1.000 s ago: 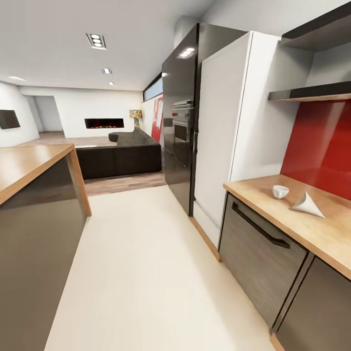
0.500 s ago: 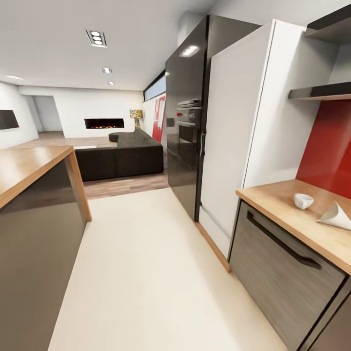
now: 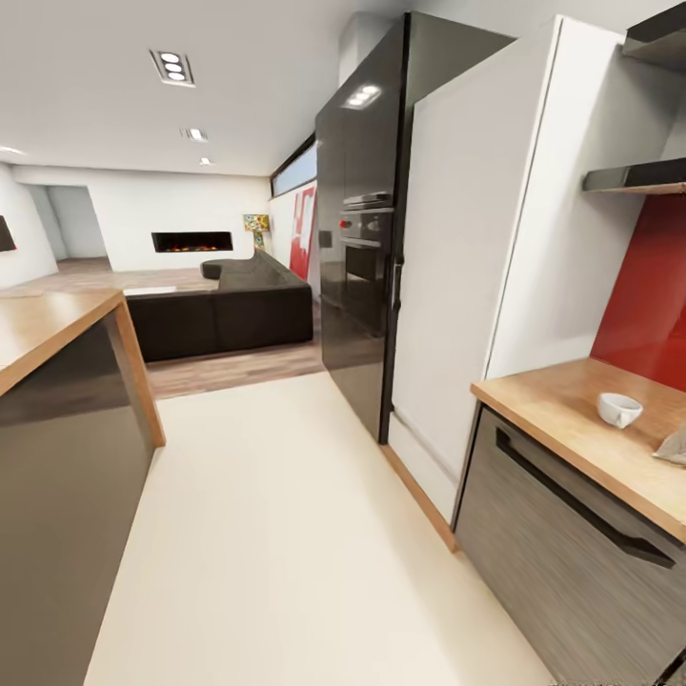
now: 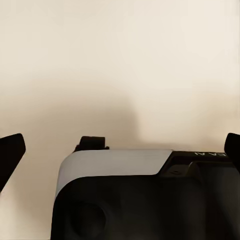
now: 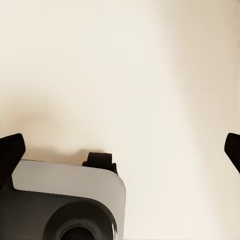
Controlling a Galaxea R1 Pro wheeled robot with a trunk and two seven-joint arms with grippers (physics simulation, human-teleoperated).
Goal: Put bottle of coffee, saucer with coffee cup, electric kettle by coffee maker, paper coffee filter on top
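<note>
A cream floor (image 3: 286, 534) fills the middle, with a white fridge (image 3: 495, 248) at 1 o'clock. The desk (image 3: 572, 419) sits at 4 o'clock; on it, the cup (image 3: 619, 410) lies near the filter (image 3: 675, 446) at the picture's edge. Left end effector (image 4: 120, 150) and right end effector (image 5: 120, 150) are both spread wide and empty over the floor

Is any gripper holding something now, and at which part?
Nothing is held. The left gripper and right gripper are both open, with only pale floor between the fingers.

Light-wood kitchen countertop (image 3: 572, 410); glossy black fridge (image 3: 357, 257)
</note>
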